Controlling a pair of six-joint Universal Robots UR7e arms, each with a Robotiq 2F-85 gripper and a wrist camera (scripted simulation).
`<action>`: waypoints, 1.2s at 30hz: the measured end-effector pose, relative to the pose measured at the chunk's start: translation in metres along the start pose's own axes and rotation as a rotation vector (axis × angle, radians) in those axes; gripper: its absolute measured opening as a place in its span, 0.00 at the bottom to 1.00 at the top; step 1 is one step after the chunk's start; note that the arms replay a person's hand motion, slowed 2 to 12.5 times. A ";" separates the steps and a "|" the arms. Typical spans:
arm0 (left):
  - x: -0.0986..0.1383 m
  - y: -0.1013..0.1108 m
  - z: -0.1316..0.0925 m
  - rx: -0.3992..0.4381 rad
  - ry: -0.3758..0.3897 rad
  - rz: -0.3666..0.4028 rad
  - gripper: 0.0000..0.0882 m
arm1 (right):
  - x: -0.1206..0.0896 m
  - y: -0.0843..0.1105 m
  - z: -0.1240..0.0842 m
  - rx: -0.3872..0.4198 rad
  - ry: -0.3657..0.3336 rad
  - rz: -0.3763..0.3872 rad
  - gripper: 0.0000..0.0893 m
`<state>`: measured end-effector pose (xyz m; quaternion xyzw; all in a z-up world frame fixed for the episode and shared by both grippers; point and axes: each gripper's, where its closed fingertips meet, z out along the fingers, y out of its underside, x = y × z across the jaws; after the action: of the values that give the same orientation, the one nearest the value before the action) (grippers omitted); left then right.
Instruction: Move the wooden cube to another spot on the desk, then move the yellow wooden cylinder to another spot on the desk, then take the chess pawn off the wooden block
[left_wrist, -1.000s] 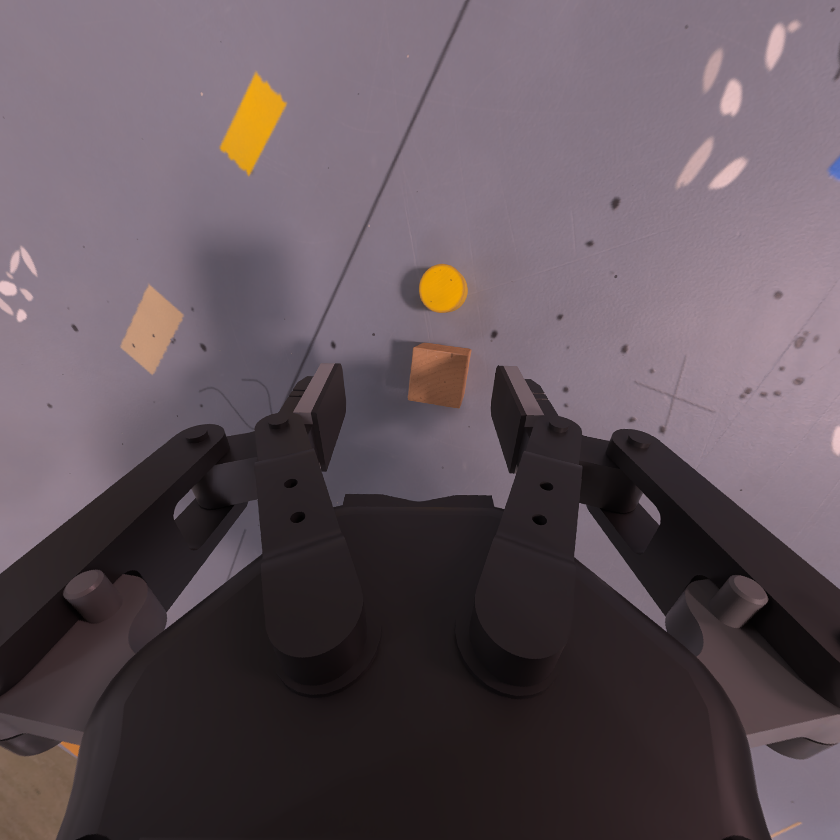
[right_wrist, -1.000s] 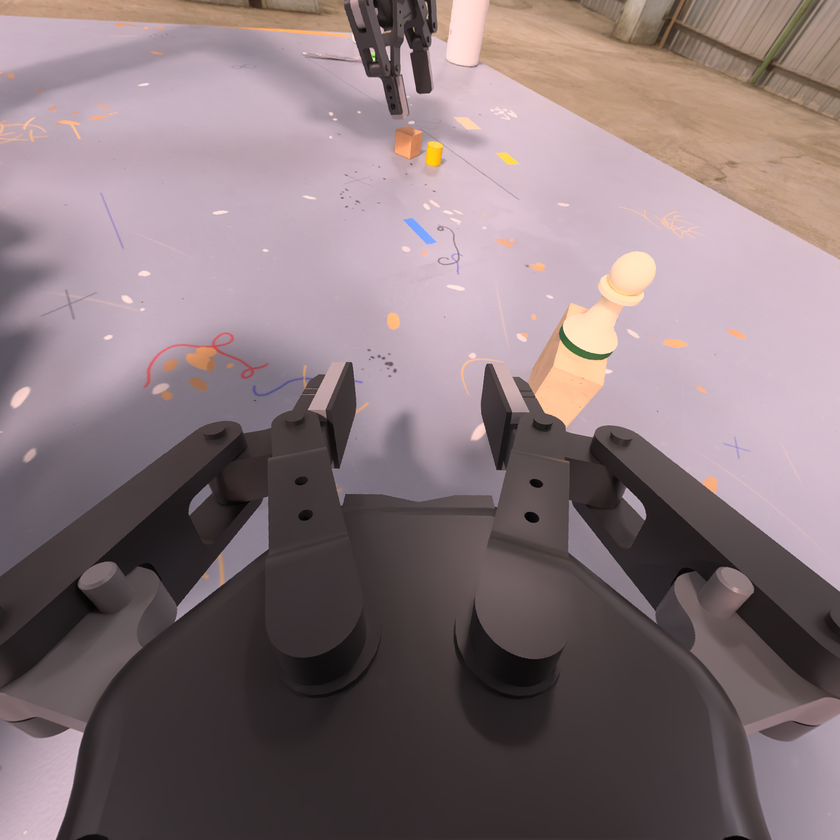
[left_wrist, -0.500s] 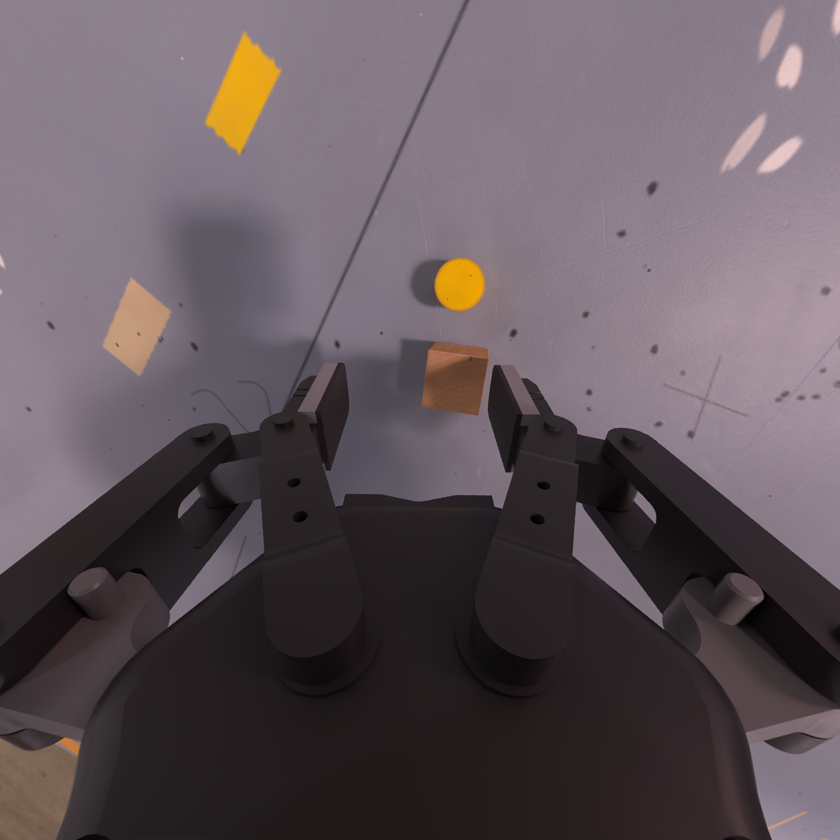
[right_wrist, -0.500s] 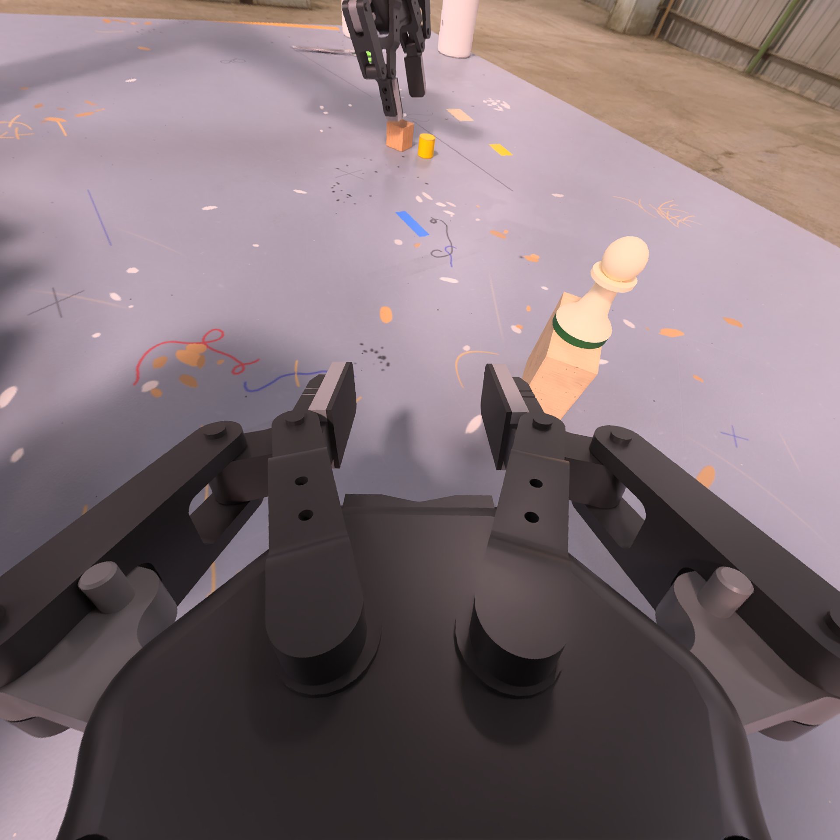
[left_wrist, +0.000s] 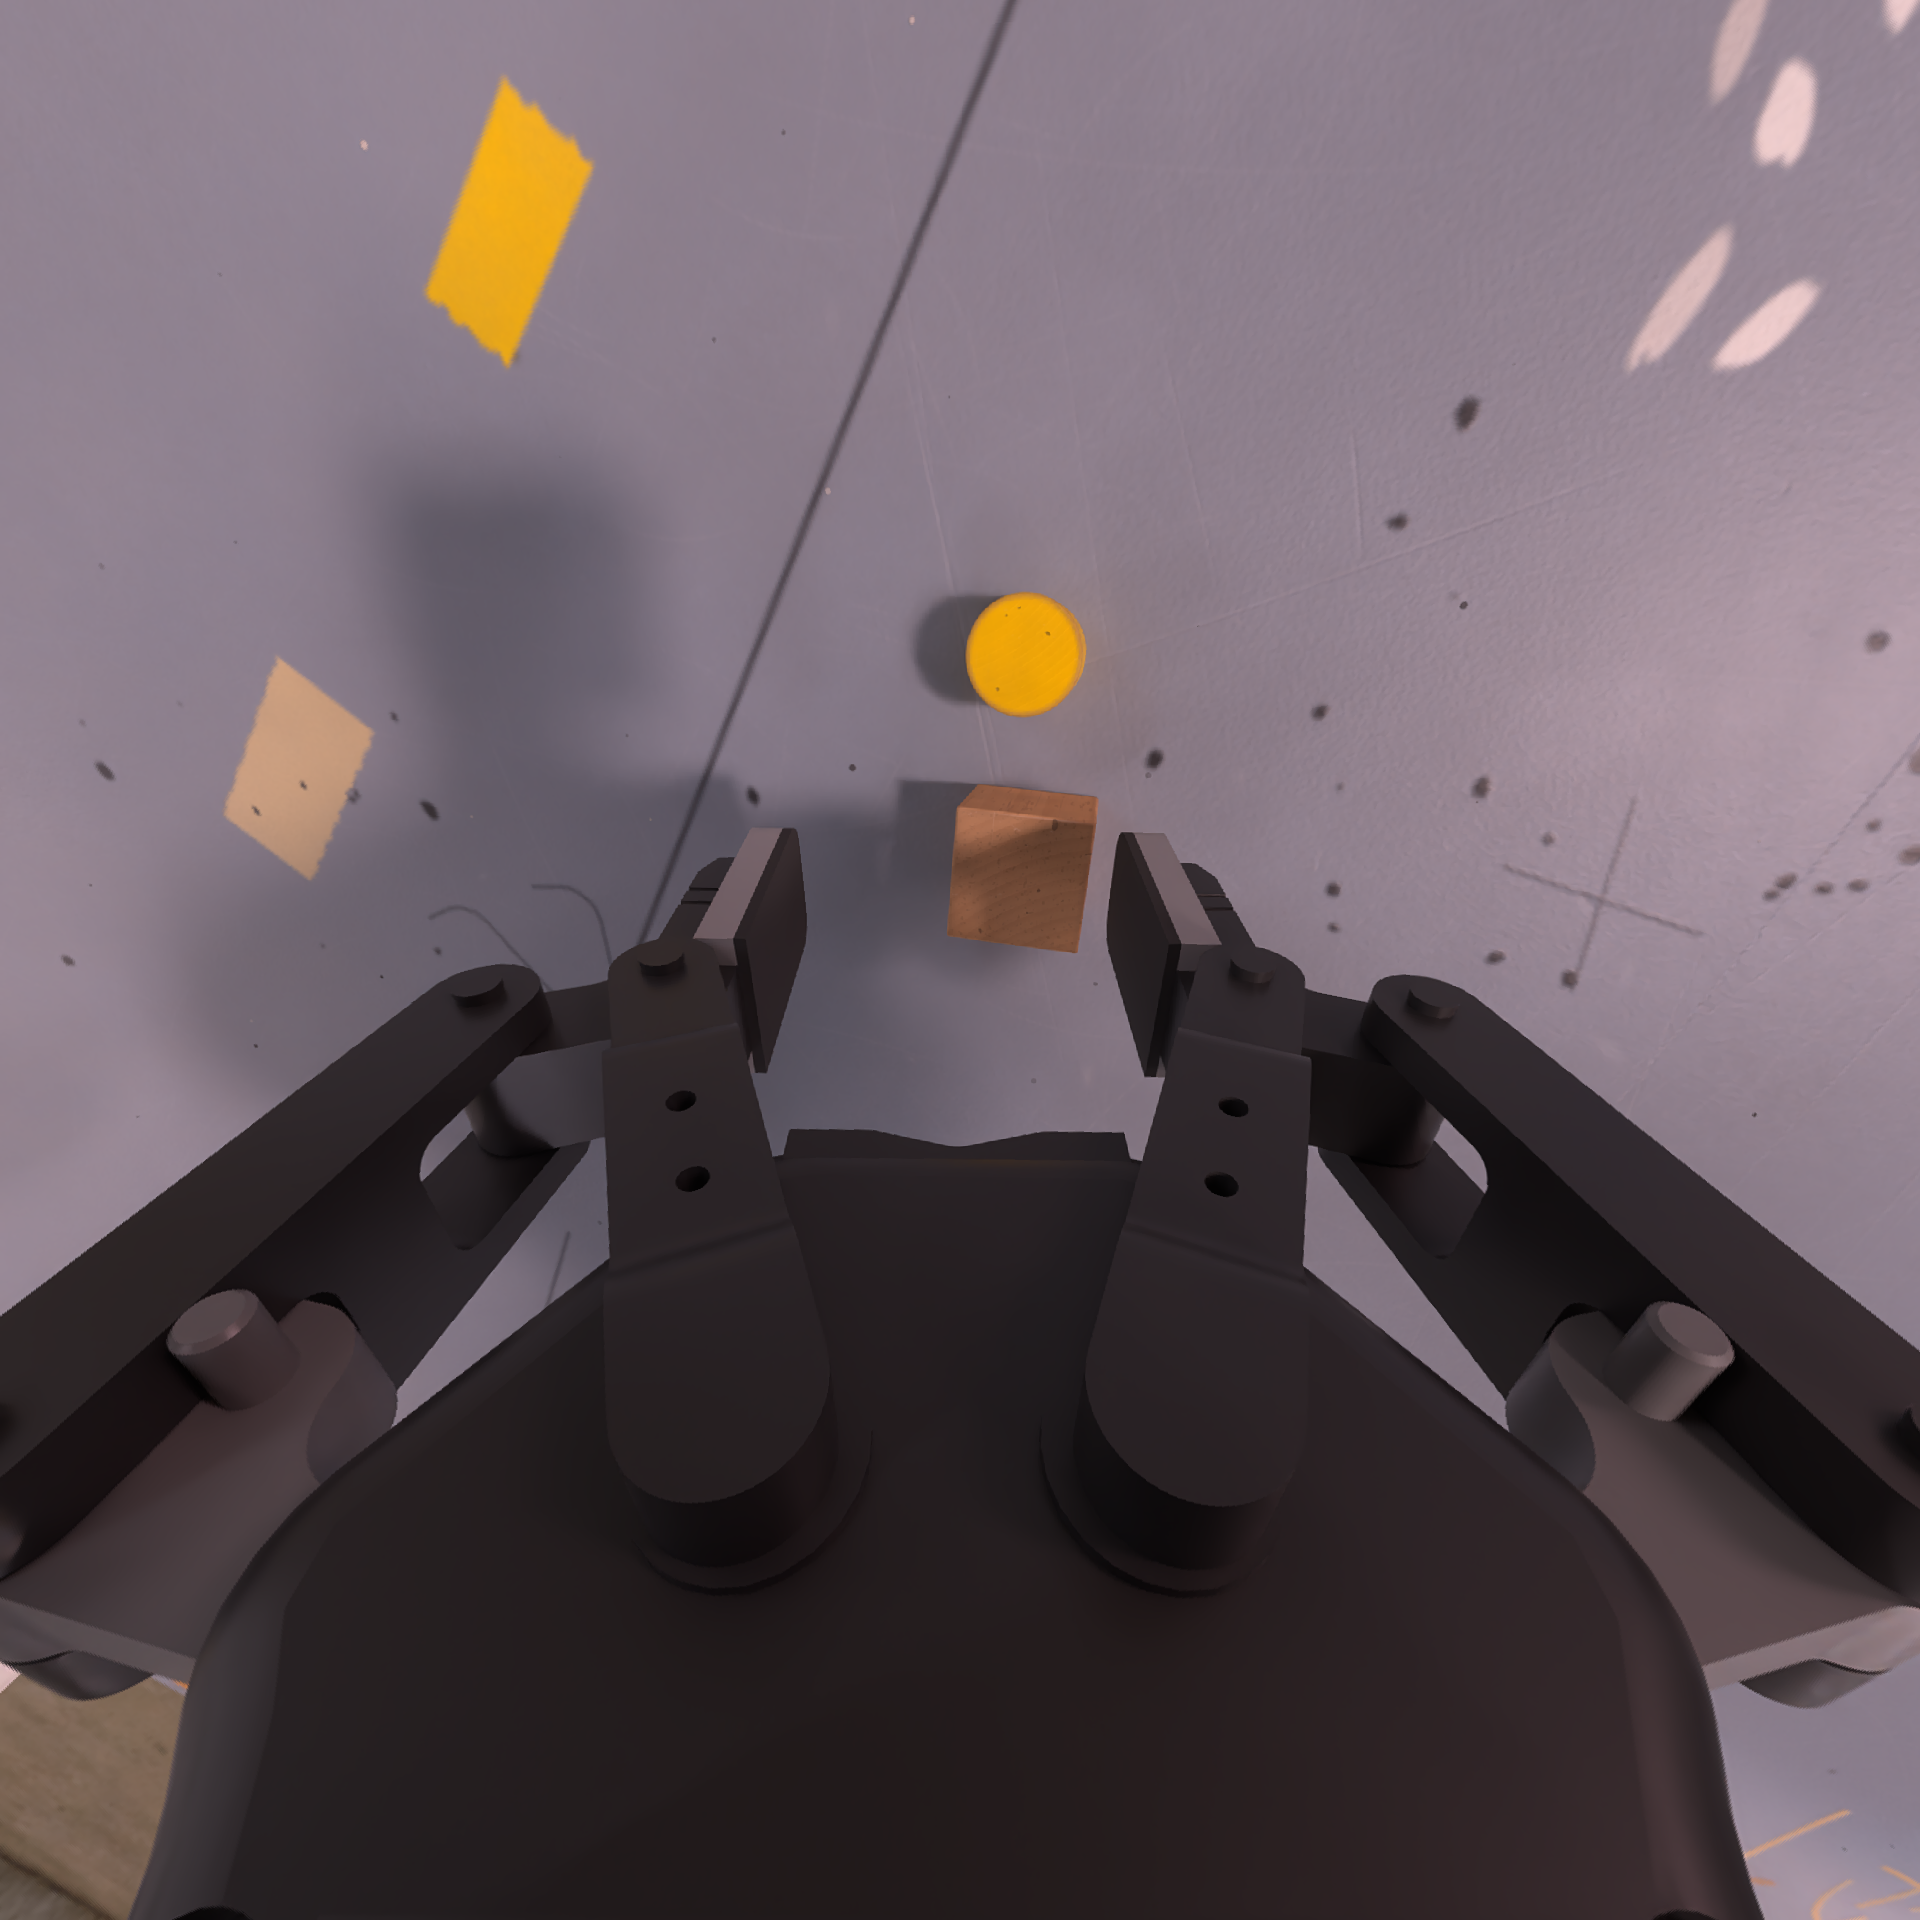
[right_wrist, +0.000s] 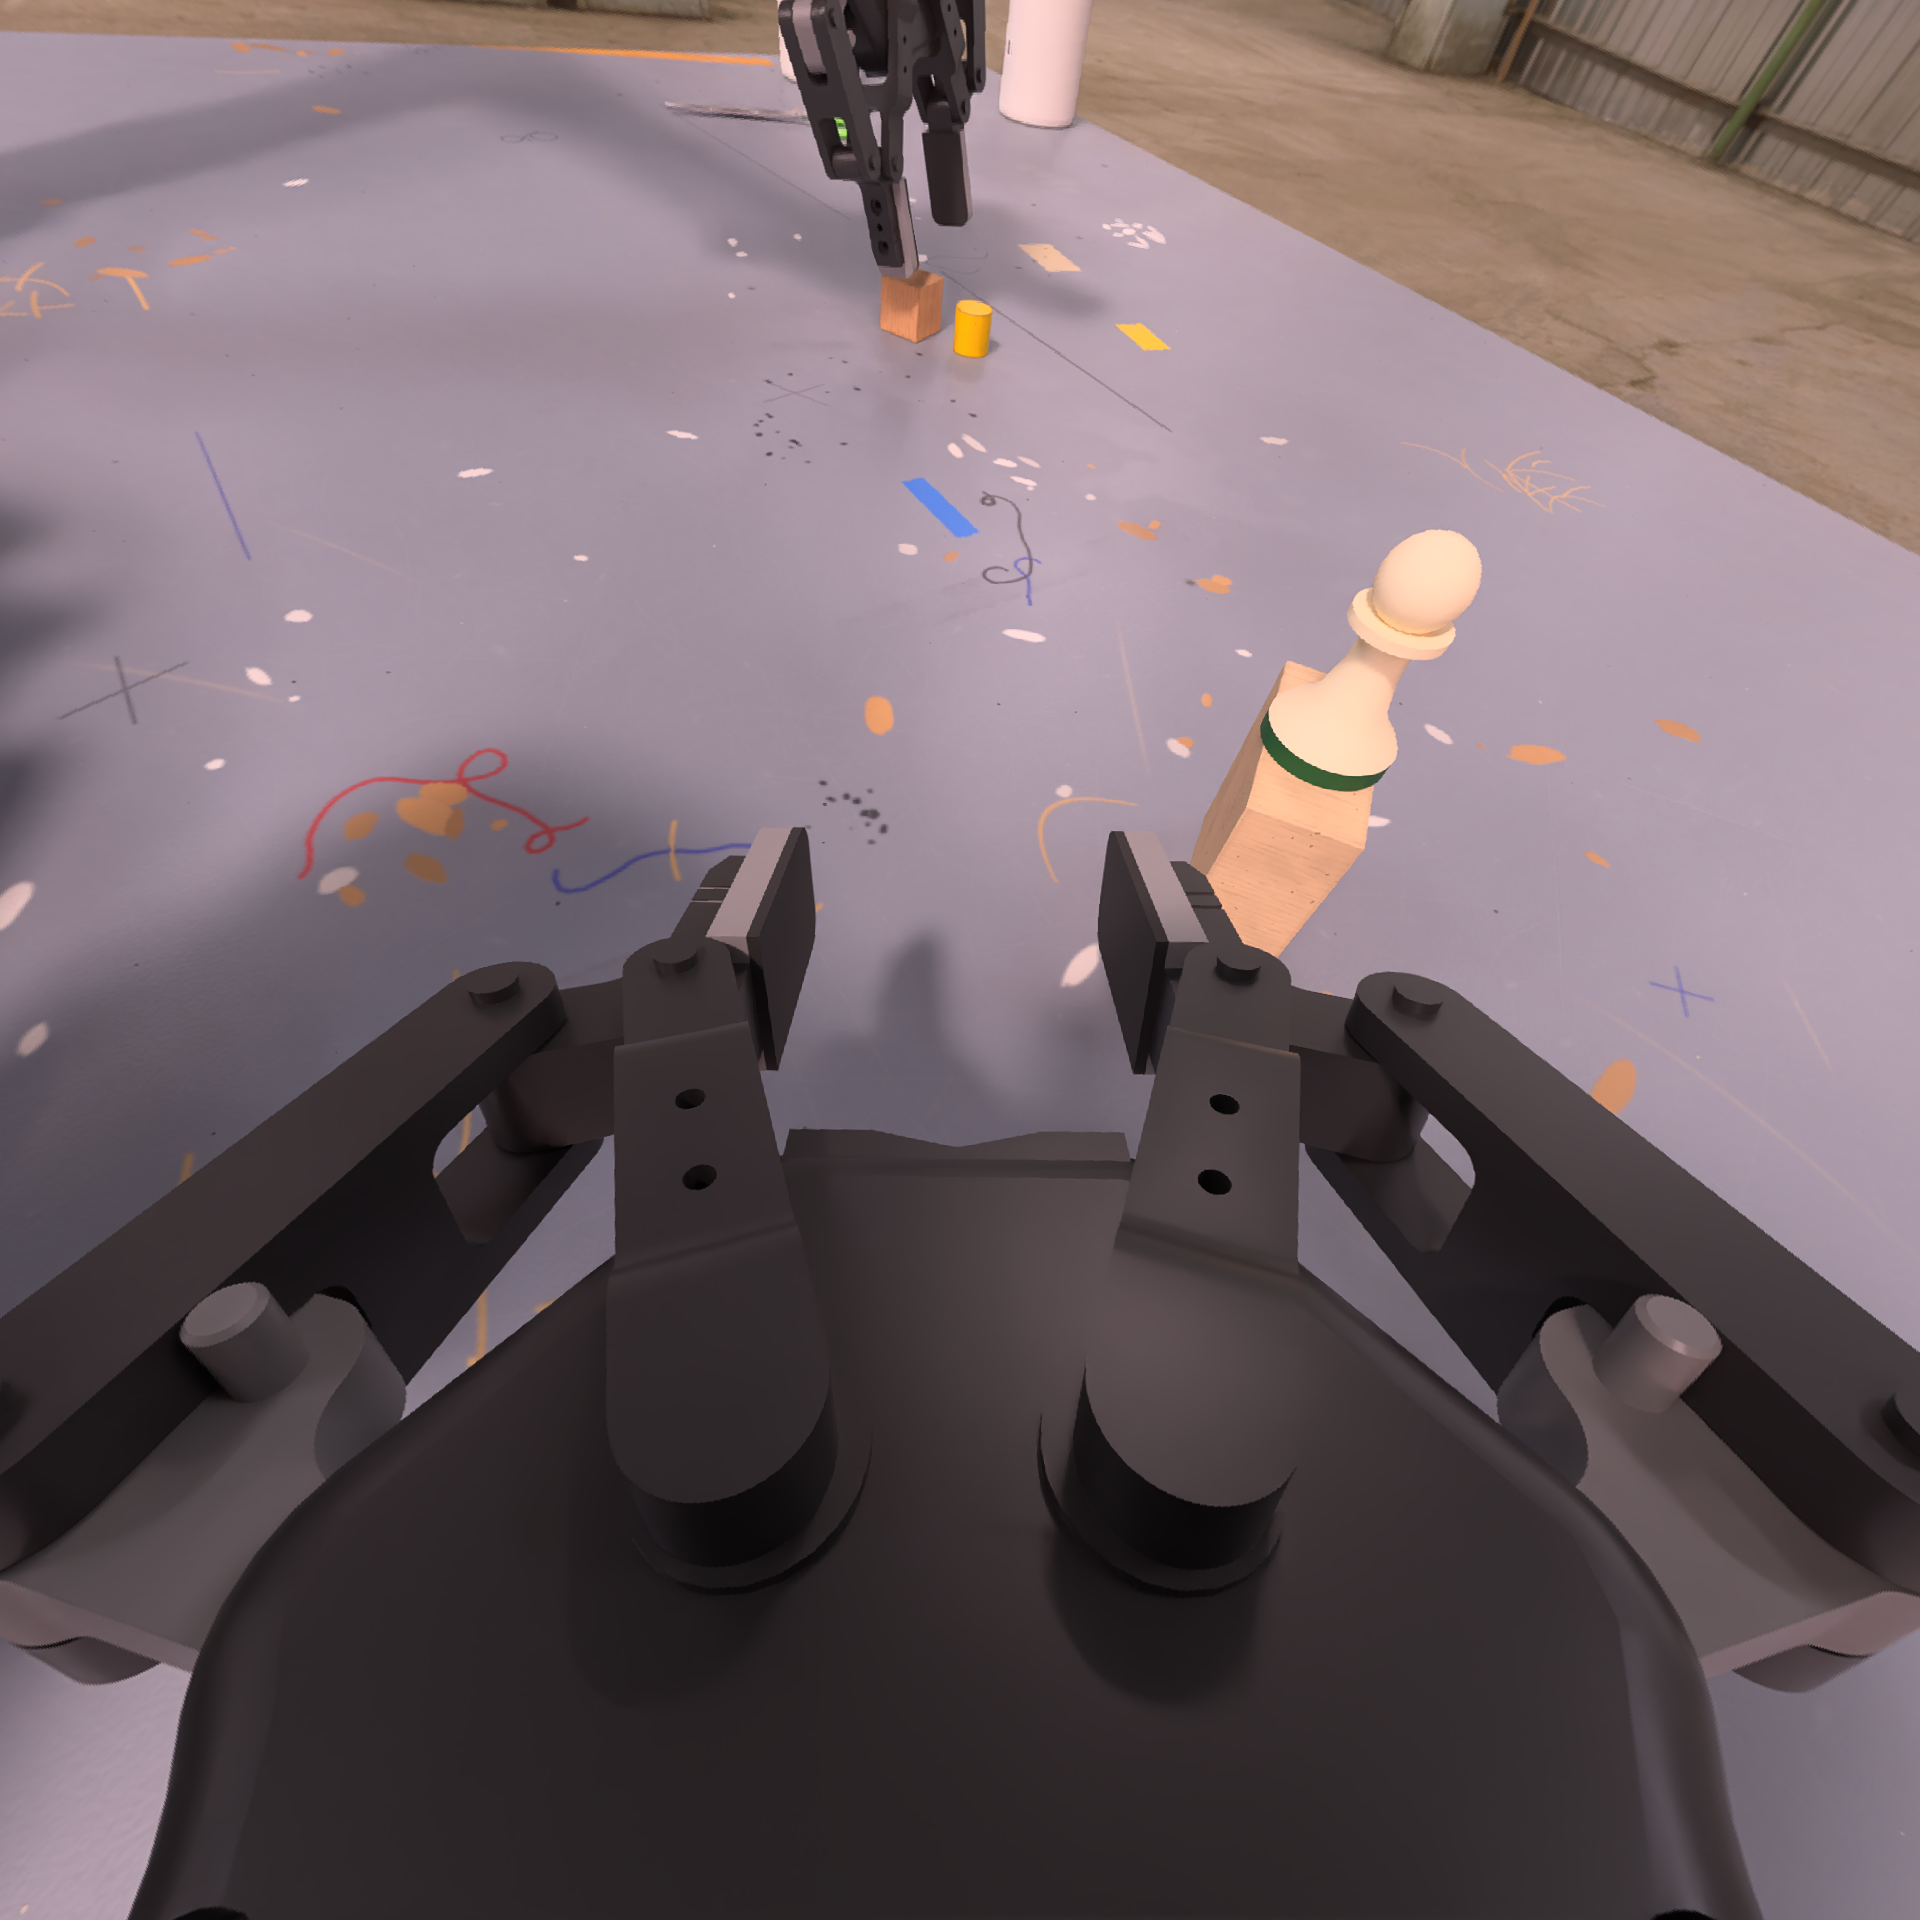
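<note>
**A:** Start at the left gripper (left_wrist: 956, 940). How do the jaws stand?

**B:** Spread wide, holding nothing. The wooden cube (left_wrist: 1021, 871) sits in the gap, nearer the right-hand pad than the other. From above it looks clear of both, though in the right wrist view one finger seems to end right at the cube's top edge, so I can't rule out a light touch.

**A:** Why hang there like that?

**B:** My guess is it's lining up to grasp the cube, the first item to be moved. The pads face two opposite sides of it, which suits a straight squeeze. It looks to need a little more descent and some centring first.

**A:** And just beyond?

**B:** The yellow cylinder (left_wrist: 1025, 654) stands upright just past the cube, close but apart. Its place probably explains the approach from above: closing sideways shouldn't knock it.

**A:** The right gripper (right_wrist: 956, 940)?

**B:** Also open and empty, low over the desk (right_wrist: 520, 468). The pawn (right_wrist: 1361, 686) stands on the wooden block (right_wrist: 1283, 842) just to its right, untouched. Block and pawn look tilted here, but that may be the wide lens. I'd say this arm is waiting for the last step.

**A:** Further out?

**B:** Tape scraps off to the side and paint flecks scattered over the desk, some close to the objects.
</note>
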<state>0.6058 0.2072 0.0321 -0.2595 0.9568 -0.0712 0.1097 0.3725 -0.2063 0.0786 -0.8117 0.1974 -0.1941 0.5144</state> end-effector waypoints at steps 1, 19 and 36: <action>0.000 0.000 0.000 -0.001 0.003 0.001 0.60 | 0.000 0.000 0.000 0.000 0.000 0.000 0.56; 0.012 0.000 -0.006 -0.003 0.099 -0.002 0.74 | 0.000 0.001 -0.001 0.003 0.001 0.000 0.56; 0.006 0.009 0.003 -0.070 0.066 0.012 0.65 | -0.001 0.002 0.000 -0.002 -0.003 -0.004 0.55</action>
<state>0.5970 0.2116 0.0262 -0.2550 0.9634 -0.0453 0.0696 0.3712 -0.2067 0.0769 -0.8129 0.1951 -0.1938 0.5134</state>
